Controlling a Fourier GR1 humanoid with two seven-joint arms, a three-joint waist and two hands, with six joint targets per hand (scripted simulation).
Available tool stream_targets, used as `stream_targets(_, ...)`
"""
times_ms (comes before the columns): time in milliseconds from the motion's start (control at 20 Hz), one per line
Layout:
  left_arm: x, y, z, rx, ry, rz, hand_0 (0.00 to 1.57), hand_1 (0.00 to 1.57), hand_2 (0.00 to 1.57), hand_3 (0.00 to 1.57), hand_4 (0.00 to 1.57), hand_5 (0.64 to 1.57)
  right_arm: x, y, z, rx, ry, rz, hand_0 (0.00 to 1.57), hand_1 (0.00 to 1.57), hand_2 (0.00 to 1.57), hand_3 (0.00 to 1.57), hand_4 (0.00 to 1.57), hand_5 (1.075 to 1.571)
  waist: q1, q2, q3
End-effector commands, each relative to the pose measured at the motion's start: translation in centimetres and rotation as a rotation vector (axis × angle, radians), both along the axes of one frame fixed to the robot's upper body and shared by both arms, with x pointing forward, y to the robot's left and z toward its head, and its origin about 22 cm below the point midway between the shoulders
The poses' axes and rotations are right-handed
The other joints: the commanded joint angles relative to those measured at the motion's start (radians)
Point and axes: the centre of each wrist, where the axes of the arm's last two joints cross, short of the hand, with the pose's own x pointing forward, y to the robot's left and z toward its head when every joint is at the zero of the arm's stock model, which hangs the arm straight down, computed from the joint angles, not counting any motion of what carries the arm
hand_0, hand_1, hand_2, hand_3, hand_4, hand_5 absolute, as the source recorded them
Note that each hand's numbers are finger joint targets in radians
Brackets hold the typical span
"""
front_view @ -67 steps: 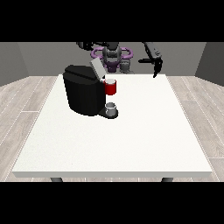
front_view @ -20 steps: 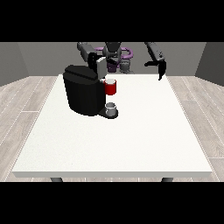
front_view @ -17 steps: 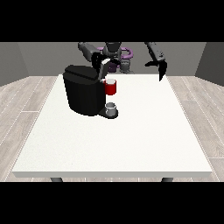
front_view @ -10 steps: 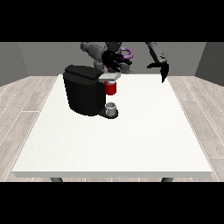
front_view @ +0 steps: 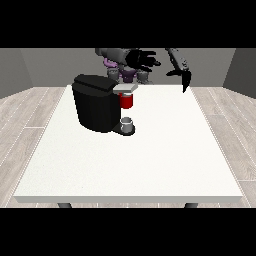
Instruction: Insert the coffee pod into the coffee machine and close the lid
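A small grey thing (front_view: 127, 123) sits on the coffee machine (front_view: 98, 102)'s base, just under a red thing at the machine (front_view: 127, 101) — can't tell if it's the pod. Well above, the hand at the view's left (front_view: 140, 59) has fingers spread and holds nothing; the hand at the view's right (front_view: 184, 78) hangs with fingers pointing down, relaxed — over the white table (front_view: 130, 165).

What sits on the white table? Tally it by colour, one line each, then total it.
Black: 1, the coffee machine
Red: 1, the red thing at the machine
Grey: 1, a grey thing at the machine's base
Total: 3
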Motion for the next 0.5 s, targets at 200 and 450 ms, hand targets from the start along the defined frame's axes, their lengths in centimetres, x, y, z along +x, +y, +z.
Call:
stream_targets(200, 0.5, 0.8, -0.2, -0.007, -0.015, 0.006, 0.00, 0.00, 0.00, 0.00, 0.17, 1.571, -2.0, 2.3, -2.6, -0.057, 0.027, 0.153, 0.00, 0.00, 0.00, 0.00, 0.49, 1.571, -0.018, -0.003, -0.0004)
stream_targets(450, -0.6, 0.5, -1.5, -0.004, -0.018, -0.004, 0.00, 0.00, 0.00, 0.00, 0.17, 1.571, -6.3, 2.6, -7.9, 0.026, 0.027, 0.358, 0.00, 0.00, 0.00, 0.00, 0.46, 1.571, 0.001, 0.010, 0.0000)
